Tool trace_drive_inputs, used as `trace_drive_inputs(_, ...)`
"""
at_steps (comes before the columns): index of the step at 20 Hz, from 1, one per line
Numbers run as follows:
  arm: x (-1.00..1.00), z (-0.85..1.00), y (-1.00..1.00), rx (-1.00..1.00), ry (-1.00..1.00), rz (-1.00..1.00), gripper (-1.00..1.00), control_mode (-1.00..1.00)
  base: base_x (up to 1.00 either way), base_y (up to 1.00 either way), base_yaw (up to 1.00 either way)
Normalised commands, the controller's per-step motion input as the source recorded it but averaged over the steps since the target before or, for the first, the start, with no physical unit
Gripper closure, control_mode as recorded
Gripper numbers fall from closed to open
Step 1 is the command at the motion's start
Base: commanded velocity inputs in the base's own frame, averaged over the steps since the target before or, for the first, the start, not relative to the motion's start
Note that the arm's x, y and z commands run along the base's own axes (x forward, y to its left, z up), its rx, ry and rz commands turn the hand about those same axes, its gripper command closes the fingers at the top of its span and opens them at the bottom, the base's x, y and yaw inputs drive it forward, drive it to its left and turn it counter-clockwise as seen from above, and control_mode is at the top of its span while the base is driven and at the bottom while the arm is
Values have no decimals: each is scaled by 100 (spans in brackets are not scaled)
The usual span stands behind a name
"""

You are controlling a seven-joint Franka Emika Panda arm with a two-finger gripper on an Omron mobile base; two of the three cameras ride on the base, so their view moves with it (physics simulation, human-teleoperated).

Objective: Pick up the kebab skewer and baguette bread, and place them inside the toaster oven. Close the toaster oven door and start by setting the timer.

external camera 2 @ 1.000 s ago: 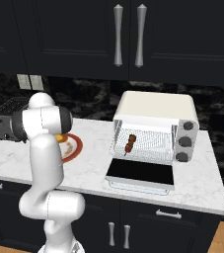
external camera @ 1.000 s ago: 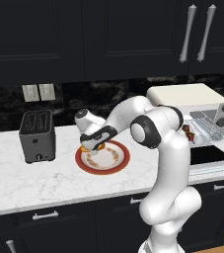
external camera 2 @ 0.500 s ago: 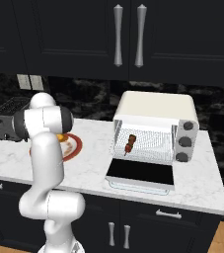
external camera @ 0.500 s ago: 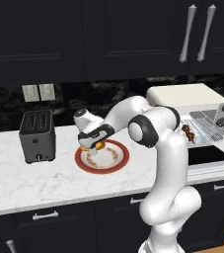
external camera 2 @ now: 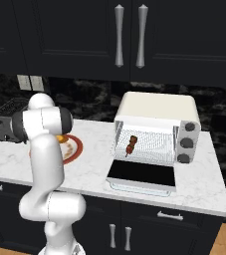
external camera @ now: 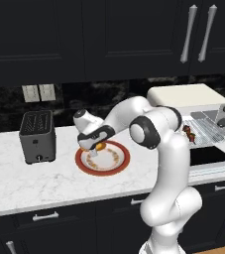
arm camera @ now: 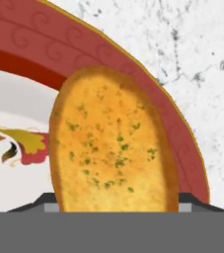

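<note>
At the far left of the white marble counter (external camera: 15, 183) stands the small dark grey slot toaster (external camera: 36, 136), which I do not need. Next to it, toward the right, is the round red-rimmed plate (external camera: 115, 167), and my pincer (external camera: 95, 147) is down over it at the small oval golden-orange baguette bread (arm camera: 111, 148). In the hand view the bread sits between my 2 dark finger tips and partly covers them, with the plate's rim behind it. I cannot tell for sure if my fingers already press on it.

Further right, the large cream-white toaster oven (external camera 2: 157, 107) has its dark glass door (external camera 2: 142, 176) folded down flat, and the thin kebab skewer with dark red and brown chunks (external camera 2: 130, 145) already lies on the rack inside.

So I judge 1 of 2 items is done. Left to do: carry the bread in, close the door, set the timer.
</note>
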Motion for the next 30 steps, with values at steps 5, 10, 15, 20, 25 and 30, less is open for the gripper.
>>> trace_drive_inputs(5,-51,2,-10,0,-2,0,100,-100,0,0,0)
trace_drive_inputs(10,-45,51,-31,0,-2,1,100,-100,0,0,0)
trace_drive_inputs(15,-71,74,-42,5,-1,0,100,-100,0,0,0)
trace_drive_inputs(20,-84,75,-55,14,0,-9,100,-100,0,0,0)
trace_drive_inputs(25,-77,68,-81,12,0,-22,100,-100,0,0,0)
trace_drive_inputs(30,-57,51,-80,4,0,-22,100,-100,0,0,0)
